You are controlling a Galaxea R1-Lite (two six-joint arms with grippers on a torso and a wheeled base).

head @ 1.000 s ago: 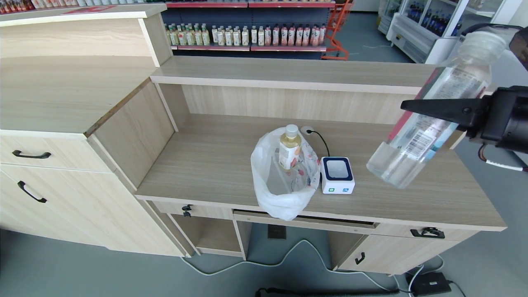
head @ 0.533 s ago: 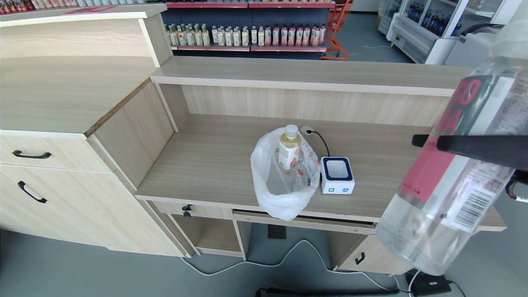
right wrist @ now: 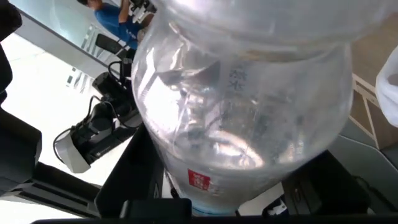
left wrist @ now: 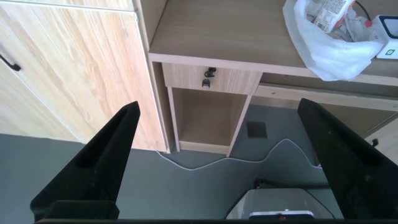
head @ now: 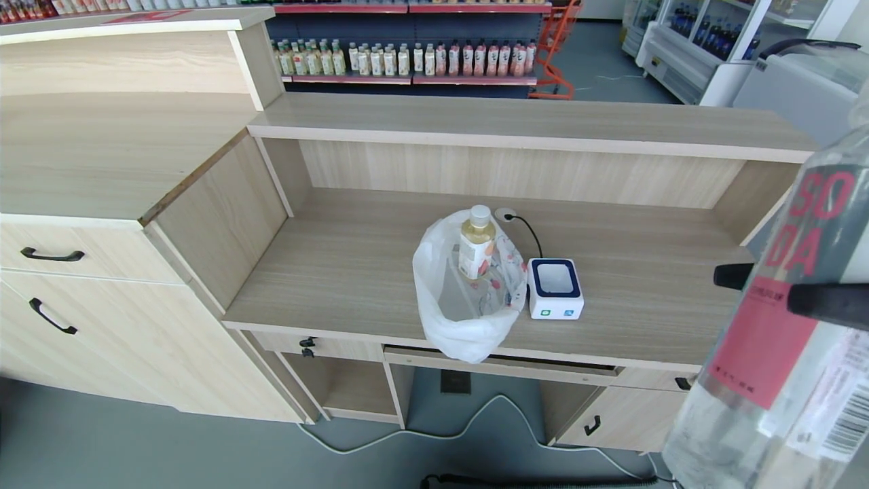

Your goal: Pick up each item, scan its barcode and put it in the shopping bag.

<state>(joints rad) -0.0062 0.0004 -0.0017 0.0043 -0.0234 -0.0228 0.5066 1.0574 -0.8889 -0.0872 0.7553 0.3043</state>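
The right end effector [head: 738, 276] pinches a clear bottle [head: 767, 353] at the lower right of the head view, one dark finger [head: 815, 299] lying across its red label; the bottle is tilted, base toward the bottom edge, a barcode facing out near the frame's lower right corner, and it hangs off the right end of the surface [head: 339, 272], well apart from the bag. The left end effector [left wrist: 217, 162] is spread wide, its two dark fingers at the lower left and lower right of the left wrist view, above the grey floor in front of the cabinet; the white shopping bag [head: 468, 319] stands open at the middle of the head view on the surface's front edge; a bottle of yellow drink [head: 476, 244] stands upright inside it; the white scanner [head: 555, 288] sits just right of the bag, its black cable [head: 526, 231] running up toward the back.
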